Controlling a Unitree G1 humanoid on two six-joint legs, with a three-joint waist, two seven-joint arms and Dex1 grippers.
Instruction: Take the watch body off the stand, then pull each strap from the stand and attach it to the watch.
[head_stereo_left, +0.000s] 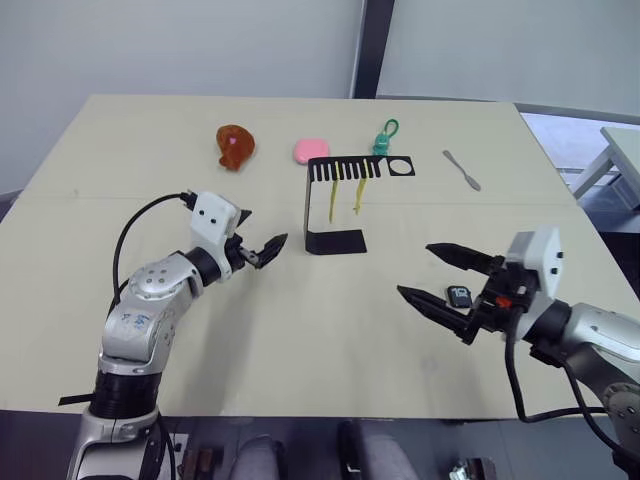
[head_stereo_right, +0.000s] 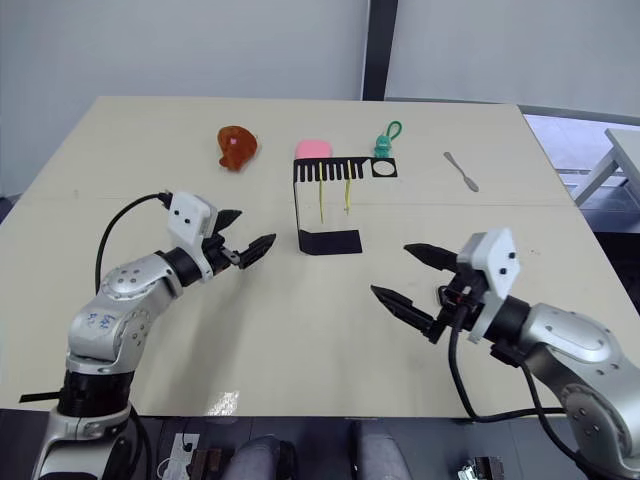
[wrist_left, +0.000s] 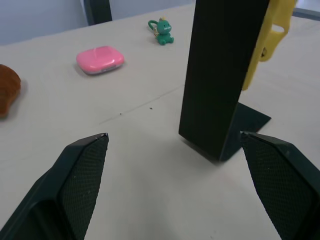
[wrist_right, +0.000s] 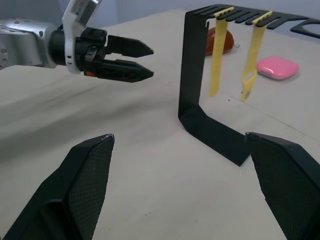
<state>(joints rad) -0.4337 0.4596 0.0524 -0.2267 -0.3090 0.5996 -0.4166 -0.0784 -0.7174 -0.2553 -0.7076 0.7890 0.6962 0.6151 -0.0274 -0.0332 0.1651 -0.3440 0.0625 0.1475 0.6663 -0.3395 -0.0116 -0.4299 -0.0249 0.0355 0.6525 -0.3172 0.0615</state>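
Your left gripper (head_stereo_left: 262, 250) hovers low at the near left, fingers parted, pointing right. Your right gripper (head_stereo_left: 431, 272) sits at the near right, jaws spread wide, pointing left.

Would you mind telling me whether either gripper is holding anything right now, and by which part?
Nothing is held: the left gripper and right gripper are both open and empty.

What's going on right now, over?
Both hands open: left hand faces the stand, right hand over the table. Watch off, by right hand. Straps hanging. Nothing in the way.
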